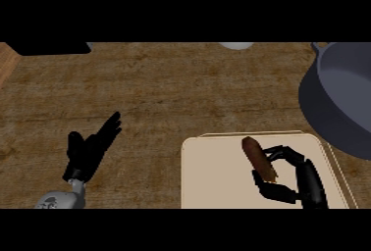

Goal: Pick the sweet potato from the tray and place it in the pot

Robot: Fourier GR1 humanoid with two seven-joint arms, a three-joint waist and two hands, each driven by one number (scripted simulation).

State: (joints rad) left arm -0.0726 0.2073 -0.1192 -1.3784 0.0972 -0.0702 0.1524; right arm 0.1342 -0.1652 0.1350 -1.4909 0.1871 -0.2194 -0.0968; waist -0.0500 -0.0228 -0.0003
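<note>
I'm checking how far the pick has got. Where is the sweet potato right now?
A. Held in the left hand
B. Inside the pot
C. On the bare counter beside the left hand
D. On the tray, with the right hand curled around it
D: the sweet potato lies over the tray with the right hand curled round its lower end; the pot sits apart at the upper right, and the left hand rests open.
</note>
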